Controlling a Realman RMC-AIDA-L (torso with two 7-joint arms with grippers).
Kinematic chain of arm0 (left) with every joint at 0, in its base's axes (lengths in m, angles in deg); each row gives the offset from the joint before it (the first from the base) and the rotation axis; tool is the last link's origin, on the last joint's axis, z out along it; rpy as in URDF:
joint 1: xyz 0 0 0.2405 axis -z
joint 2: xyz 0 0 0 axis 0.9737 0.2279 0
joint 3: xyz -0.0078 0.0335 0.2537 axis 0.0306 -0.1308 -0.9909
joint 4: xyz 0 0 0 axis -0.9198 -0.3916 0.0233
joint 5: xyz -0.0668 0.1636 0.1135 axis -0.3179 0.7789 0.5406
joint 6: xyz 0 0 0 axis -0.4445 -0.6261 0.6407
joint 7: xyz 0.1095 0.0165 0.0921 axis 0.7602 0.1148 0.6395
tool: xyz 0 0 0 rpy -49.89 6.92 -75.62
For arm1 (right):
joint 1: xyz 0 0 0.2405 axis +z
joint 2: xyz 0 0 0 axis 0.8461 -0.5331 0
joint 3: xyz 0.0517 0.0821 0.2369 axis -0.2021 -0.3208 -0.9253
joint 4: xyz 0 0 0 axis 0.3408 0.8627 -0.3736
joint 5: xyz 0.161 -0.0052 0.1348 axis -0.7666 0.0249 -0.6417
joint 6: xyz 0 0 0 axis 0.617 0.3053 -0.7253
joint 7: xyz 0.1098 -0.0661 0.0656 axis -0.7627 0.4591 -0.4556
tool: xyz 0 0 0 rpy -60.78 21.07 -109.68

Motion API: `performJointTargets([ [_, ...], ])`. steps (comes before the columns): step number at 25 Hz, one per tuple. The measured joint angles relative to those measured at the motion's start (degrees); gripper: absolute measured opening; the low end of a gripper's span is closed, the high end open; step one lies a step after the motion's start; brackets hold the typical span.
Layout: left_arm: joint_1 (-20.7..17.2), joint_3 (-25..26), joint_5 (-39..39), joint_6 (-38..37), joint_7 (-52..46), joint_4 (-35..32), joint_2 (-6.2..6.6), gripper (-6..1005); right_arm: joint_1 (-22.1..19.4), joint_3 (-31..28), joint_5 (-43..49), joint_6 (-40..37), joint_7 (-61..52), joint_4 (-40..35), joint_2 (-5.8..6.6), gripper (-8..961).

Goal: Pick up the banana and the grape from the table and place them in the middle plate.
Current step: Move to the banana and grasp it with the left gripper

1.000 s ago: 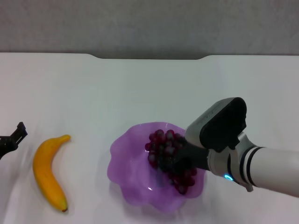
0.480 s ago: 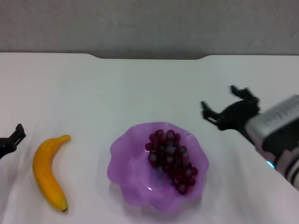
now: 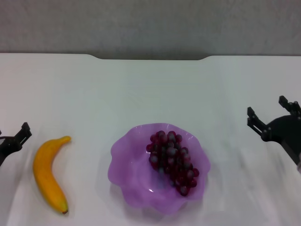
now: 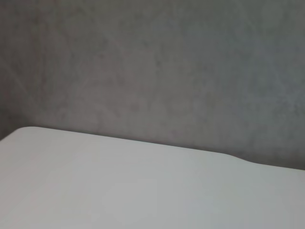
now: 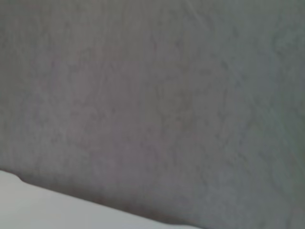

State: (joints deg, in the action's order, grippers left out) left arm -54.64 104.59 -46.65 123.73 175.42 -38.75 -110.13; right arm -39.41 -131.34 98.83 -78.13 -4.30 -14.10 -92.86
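Observation:
In the head view the grape [image 3: 171, 160], a dark red-purple bunch, lies inside the middle plate [image 3: 129, 162], a translucent purple dish with a wavy rim at the table's near centre. The yellow banana [image 3: 48, 173] rests on the white table [image 3: 150, 89] to the plate's left. My right gripper [image 3: 273, 115] is open and empty at the right edge, well clear of the plate. Only one fingertip of my left gripper [image 3: 16, 136] shows at the left edge, just left of the banana. Both wrist views show only the grey wall and table edge.
The table's far edge has a notch [image 3: 150, 57] against the grey wall [image 3: 150, 23]. White tabletop [image 4: 119, 191] fills the lower part of the left wrist view.
My right gripper let go of the grape in the plate, opened and drew back to the right edge. The left gripper shifted slightly toward the banana.

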Motion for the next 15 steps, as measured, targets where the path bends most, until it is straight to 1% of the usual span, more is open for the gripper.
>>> performJointTargets([
  [2,0.21,-0.39,-0.05,0.01,-0.36,0.05,-0.01,894,1.71,0.85,-0.03,-1.96,-3.81,-4.75,-0.17,904],
  [4,0.28,-0.47,-0.02,0.04,-0.57,0.18,-0.01,894,2.02,1.26,-0.06,-2.0,-4.86,-6.53,-0.24,904],
  [7,0.3,-0.52,0.16,0.1,-1.09,0.24,-0.02,894,1.84,1.84,-0.11,-0.6,-6.03,-7.12,-0.36,904],
  [10,0.31,-0.73,0.24,0.12,-1.37,0.31,-0.01,894,2.09,2.17,-0.04,3.2,-8.28,-6.85,-0.19,904],
  [12,0.31,-1.64,0.2,0.13,-2.03,0.87,0.02,894,2.62,2.18,0.07,5.27,-9.22,-6.74,-0.09,904],
  [15,0.11,-2.92,0.06,0.13,-2.93,2.34,0.1,894,3.1,2.2,0.18,6.08,-9.44,-6.75,-0.07,904],
])
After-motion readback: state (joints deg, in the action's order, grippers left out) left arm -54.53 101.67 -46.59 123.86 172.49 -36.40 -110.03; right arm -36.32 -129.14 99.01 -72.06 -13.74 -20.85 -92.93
